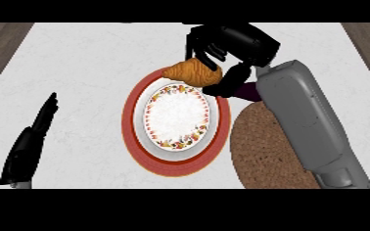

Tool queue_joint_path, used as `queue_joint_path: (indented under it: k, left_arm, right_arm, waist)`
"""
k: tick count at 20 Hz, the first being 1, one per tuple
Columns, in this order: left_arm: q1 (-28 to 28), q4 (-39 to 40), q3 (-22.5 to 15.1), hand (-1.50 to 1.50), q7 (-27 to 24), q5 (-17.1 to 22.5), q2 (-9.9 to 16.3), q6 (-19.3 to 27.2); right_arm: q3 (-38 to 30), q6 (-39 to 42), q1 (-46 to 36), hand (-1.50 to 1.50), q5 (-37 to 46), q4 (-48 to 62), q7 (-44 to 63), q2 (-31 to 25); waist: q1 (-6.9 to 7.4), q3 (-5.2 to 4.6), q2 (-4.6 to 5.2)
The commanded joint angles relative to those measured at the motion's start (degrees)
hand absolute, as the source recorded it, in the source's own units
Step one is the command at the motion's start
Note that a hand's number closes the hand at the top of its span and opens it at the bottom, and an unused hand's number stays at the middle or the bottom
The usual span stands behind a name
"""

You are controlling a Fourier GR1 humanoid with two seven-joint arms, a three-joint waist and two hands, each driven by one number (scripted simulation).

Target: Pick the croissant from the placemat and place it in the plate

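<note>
Fingers (206, 49) of the right hand (231, 41) curled down over the far side of the croissant (194, 73), thumb side dark beneath its right end, pinching it between them. Carried clear of the surface, as far as can be judged, and hanging over the upper rim of the plate (178, 144), partly over the red band and partly over the flowered border. Long axis running roughly left to right across the view, tilted a little downward toward the right; tapered, paler end pointing left, darker end tucked against the palm. White middle of the plate lying just below and slightly left of the pastry, toward the near edge of the bench (80, 58). So the coming move, by this reading: a short draw toward the body and a touch leftward, then a lowering and a release, with no need to turn the pastry, since the plate is wider than its length.

Woven round placemat (264, 144) to the right of the plate, touching or just overlapping its rim, largely hidden under the grey right forearm (303, 117). Nothing seen lying on its visible part.

Left hand (33, 137) resting at the left edge, fingers straight and pressed together, pointing up, well apart from the plate. Right hand clearly the nearer and the one at work.

Risk worth naming: release too early, onto the rim, letting the croissant roll outward.
</note>
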Motion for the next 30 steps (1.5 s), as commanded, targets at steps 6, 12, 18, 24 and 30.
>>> queue_joint_path:
  k: [6,12,18,24,30]
  left_arm:
    - [2.18,1.43,-0.98,0.0,-3.22,-2.55,-3.72,1.51]
    - [0.6,0.93,0.03,0.0,-3.21,-2.13,-1.6,-0.8]
    - [-0.51,5.16,1.18,0.0,-6.63,-2.8,-2.57,-1.06]
    - [-1.11,1.33,1.77,0.0,-0.49,-2.27,-2.23,-1.55]
    - [-1.7,3.45,3.66,0.0,-2.35,-1.02,-0.74,-3.48]
  right_arm:
    - [8.23,-0.05,3.48,1.5,6.85,1.0,5.36,8.12]
    - [13.35,-6.9,4.99,1.5,-3.3,10.23,9.98,9.8]
    - [21.71,-16.02,0.93,-1.5,-6.86,18.18,12.79,9.84]
    - [15.61,-19.64,1.24,-1.5,-16.79,16.49,8.24,9.85]
    - [6.46,-23.31,1.53,-1.5,-22.54,16.56,11.67,8.33]
  waist:
    - [-0.08,0.01,0.08]
    - [1.08,0.01,0.24]
    - [0.85,0.0,0.32]
    - [0.37,0.05,0.25]
    - [-0.3,0.02,0.19]
